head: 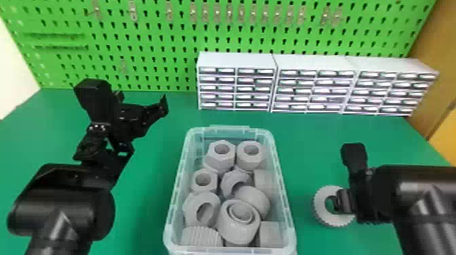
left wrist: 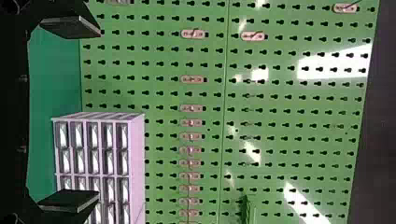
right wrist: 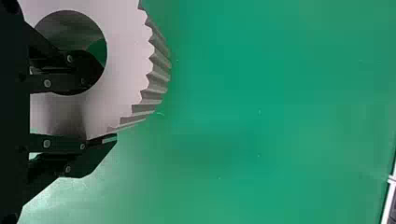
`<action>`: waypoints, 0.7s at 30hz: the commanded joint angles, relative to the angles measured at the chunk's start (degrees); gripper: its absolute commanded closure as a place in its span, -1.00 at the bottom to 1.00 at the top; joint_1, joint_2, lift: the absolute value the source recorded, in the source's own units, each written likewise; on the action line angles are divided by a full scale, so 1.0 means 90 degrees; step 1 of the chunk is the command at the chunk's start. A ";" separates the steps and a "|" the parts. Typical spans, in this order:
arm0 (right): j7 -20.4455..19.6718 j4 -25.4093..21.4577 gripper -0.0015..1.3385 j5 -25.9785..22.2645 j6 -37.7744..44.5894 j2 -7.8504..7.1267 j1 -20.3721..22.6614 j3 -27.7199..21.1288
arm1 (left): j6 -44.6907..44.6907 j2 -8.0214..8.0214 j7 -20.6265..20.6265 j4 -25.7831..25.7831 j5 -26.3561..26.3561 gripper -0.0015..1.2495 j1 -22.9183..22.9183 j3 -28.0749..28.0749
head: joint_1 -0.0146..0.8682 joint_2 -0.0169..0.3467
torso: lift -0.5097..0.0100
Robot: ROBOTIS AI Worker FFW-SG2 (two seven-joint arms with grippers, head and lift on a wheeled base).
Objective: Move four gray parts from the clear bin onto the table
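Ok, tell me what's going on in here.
A robot is moving gray parts out of a clear bin onto the green table. Its right tool has a toothed gray ring pinched by the rim, one finger in the hole and one outside, to the right of the bin. Whether the ring rests on the table is hard to tell. The left tool is open and empty, left of the bin. Plenty of other gray parts are in the bin.

White multi-drawer cabinets [head: 310, 86] are standing side by side before the far green pegboard [head: 176, 42], toward the right.
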 commanded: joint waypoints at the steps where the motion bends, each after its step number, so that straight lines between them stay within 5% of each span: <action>1: 0.0000 0.0204 0.67 -0.0097 -0.0022 -0.0029 -0.0044 0.0000 | -0.0005 0.0000 -0.0010 0.0008 0.0004 -0.88 -0.0009 0.0000 | 0.59 -0.76 | 0.77; 21: 0.0000 0.0487 0.66 -0.0195 -0.0168 -0.0049 -0.0122 -0.0029 | 0.0004 0.0000 -0.0010 0.0008 -0.0035 -0.88 -0.0009 -0.0020 | 0.59 -0.76 | 0.77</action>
